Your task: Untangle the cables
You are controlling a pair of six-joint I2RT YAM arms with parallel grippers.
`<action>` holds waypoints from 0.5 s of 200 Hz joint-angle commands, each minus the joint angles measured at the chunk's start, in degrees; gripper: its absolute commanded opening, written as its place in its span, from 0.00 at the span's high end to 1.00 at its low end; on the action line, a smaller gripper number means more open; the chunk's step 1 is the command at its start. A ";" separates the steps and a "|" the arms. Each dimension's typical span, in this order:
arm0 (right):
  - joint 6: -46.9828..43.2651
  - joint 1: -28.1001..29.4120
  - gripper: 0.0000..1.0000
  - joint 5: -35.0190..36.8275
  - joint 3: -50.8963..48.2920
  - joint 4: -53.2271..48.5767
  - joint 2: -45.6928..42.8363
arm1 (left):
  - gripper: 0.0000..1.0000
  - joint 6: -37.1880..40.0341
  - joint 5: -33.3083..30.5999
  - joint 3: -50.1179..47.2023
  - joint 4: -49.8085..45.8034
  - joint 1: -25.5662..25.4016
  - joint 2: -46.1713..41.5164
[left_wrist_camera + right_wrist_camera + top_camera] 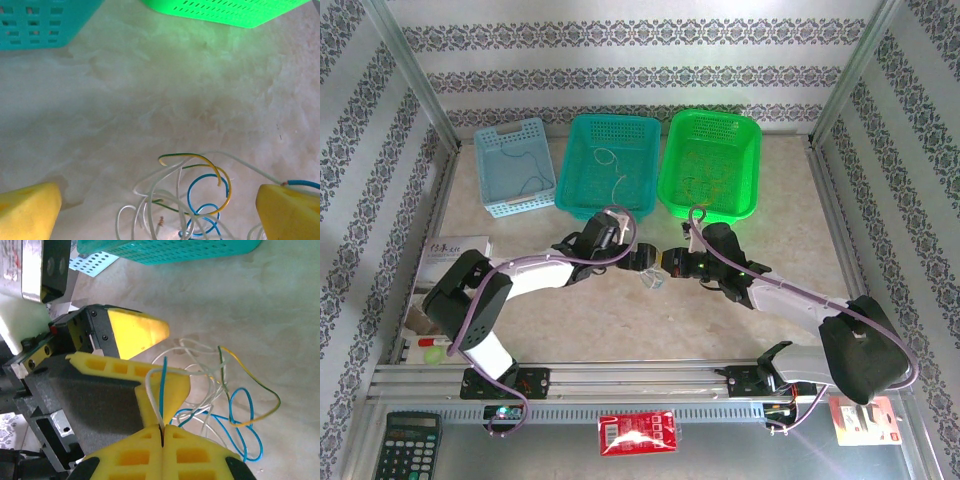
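The cables (pixel 655 281) are a small tangle of thin blue, yellow-green and white strands on the table between the two grippers. In the left wrist view the tangle (pixel 207 174) lies between the wide-apart yellow fingers (pixel 30 212) of my left gripper (pixel 160 215), which is open and touches nothing. My right gripper (pixel 163 427) is shut on the ends of a blue and a white strand, which rise from its fingertips toward the rest of the tangle (pixel 215 390). From above, the left gripper (pixel 646 260) and right gripper (pixel 669 266) almost meet over the cables.
Three baskets stand along the back: light blue (pixel 510 128), teal (pixel 615 119) and green (pixel 715 115), each with thin wire inside. A calculator (pixel 405 445) and a red packet (pixel 637 432) lie in front of the near rail. The left gripper's fingers (pixel 137 332) crowd the right wrist view.
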 commanded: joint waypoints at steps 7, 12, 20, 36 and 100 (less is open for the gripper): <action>-2.12 0.06 1.00 -2.78 -1.39 -0.40 -0.97 | 0.00 -0.62 -1.50 2.53 2.85 -0.71 1.04; -2.25 0.03 1.00 -3.12 -1.60 -0.47 -1.07 | 0.00 -0.54 -1.68 2.76 2.69 -0.71 1.14; -2.66 0.13 1.00 -3.84 -1.93 -0.51 -1.30 | 0.00 -0.38 -1.88 2.89 2.58 -0.71 1.26; -3.80 0.15 1.00 -5.82 -2.41 -0.38 -1.75 | 0.00 0.00 -2.45 3.05 2.36 -0.60 1.59; -8.63 -0.29 1.00 -13.49 -3.05 1.75 -2.65 | 0.00 0.37 -2.48 2.31 1.92 0.34 1.18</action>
